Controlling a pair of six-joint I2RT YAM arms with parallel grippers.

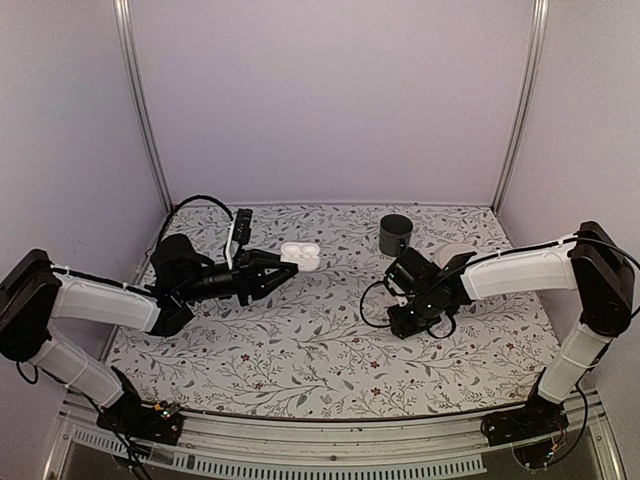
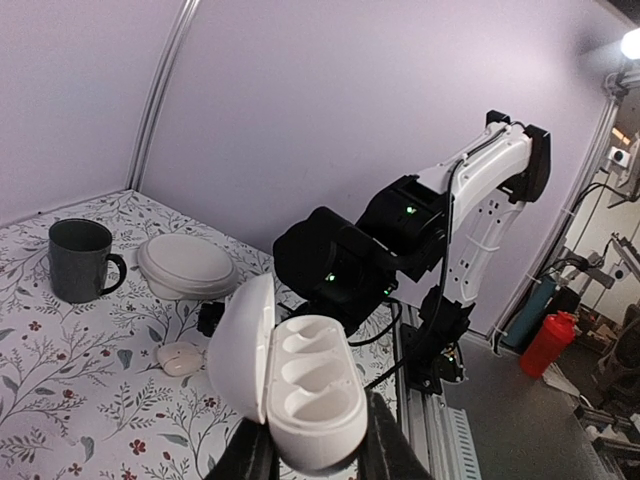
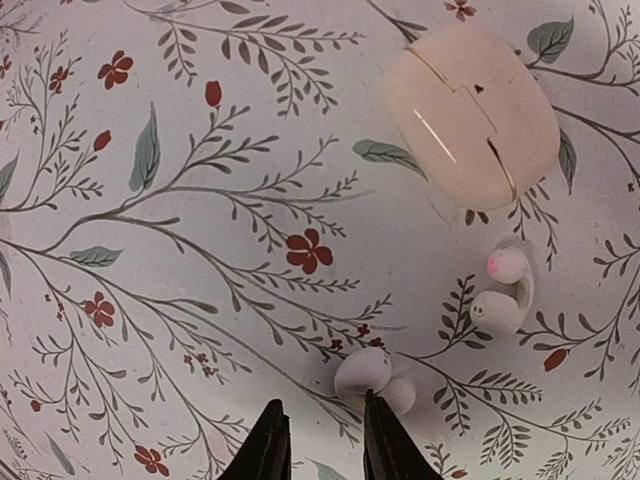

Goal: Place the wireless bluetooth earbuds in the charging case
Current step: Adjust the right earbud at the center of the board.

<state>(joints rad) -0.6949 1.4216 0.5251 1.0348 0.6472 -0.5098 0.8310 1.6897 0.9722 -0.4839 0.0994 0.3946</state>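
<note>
A: Flowered worktop [image 3: 150,300] lies under your right tool [image 3: 320,445], its jaws narrowly apart and empty.
B: Nearest earbud [image 3: 365,373] sits just off its tips; centre over it, pinch softly. Your left tool [image 1: 272,272] clamps the open charging case [image 2: 310,390] aloft; hold it level.

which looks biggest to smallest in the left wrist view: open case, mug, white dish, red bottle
1. open case, though nearest the camera
2. mug and white dish, about alike
3. red bottle
</note>
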